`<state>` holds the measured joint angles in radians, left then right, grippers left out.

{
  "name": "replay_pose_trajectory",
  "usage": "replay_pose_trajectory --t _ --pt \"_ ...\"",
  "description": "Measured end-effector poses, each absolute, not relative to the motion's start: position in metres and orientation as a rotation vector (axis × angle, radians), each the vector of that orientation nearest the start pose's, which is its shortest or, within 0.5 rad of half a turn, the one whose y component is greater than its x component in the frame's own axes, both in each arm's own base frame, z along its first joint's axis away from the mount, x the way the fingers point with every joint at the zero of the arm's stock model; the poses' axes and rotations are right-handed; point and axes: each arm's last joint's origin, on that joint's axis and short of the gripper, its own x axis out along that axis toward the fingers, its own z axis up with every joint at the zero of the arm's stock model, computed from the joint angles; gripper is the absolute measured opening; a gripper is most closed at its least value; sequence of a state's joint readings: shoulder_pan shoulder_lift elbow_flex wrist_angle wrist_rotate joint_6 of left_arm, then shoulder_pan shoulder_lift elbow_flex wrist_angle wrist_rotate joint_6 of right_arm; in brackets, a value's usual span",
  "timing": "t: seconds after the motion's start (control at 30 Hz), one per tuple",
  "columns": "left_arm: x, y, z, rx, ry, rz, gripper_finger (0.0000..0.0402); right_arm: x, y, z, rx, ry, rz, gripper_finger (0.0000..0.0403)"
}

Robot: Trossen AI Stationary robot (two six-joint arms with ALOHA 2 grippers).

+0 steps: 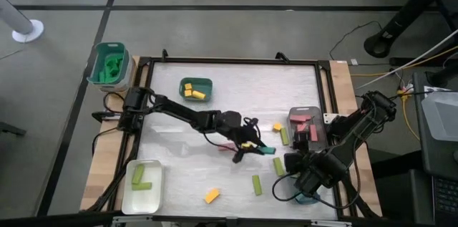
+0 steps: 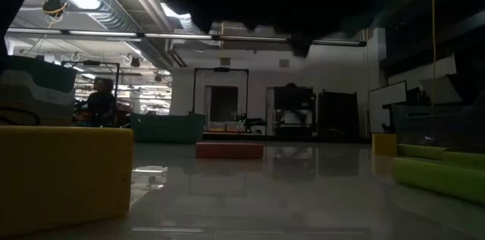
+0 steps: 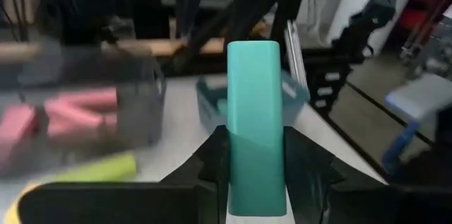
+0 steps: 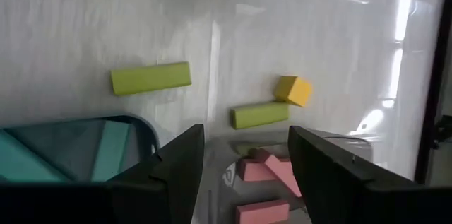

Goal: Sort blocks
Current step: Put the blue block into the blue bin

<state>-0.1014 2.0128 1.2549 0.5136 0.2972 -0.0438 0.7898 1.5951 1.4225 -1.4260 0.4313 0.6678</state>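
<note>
A teal bar (image 3: pixel 256 121) sits clamped nearly level between the left gripper's (image 3: pixel 256 181) jaws, lifted over the middle of the desk (image 1: pixel 215 112). Just past it lie a pink bar (image 1: pixel 227 146) and a yellow cube (image 1: pixel 277 126); lime bars (image 1: pixel 283 136) rest near the grey tray (image 1: pixel 304 110) of pink blocks. The right gripper (image 4: pixel 247 174) hangs by that tray and the teal tray (image 4: pixel 78 150), jaws partly open, gripping nothing.

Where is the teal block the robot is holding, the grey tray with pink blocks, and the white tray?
teal block (image 3: pixel 254 132), left wrist view, middle of its face.
grey tray (image 1: pixel 304 110), high view, top rim.
white tray (image 1: pixel 142 200), high view, bare floor.
</note>
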Motion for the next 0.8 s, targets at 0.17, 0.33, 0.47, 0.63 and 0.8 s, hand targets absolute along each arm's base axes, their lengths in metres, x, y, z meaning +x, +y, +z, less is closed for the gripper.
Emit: replay_pose_trajectory --t 0.17,0.33,0.47,0.63,0.8 --pt "0.465 -0.070 0.201 -0.020 0.203 -0.397 0.0081 0.204 0.187 0.320 -0.356 1.209 -0.179 0.0207" --pt "0.495 -0.077 0.199 -0.010 0.149 -0.401 0.0081 0.203 0.183 0.353 -0.366 1.115 -0.211 0.0207" --pt "0.517 -0.086 0.186 -0.010 0.143 -0.403 0.0081 0.204 0.182 0.370 -0.414 1.044 -0.178 0.0207" --pt "0.542 -0.104 0.171 -0.003 0.105 -0.413 0.0081 0.204 0.180 0.379 -0.494 0.973 -0.192 0.0207" --pt "0.559 -0.120 0.150 0.000 0.097 -0.396 0.0083 0.206 0.177 0.380 -0.521 0.937 -0.237 0.0207"
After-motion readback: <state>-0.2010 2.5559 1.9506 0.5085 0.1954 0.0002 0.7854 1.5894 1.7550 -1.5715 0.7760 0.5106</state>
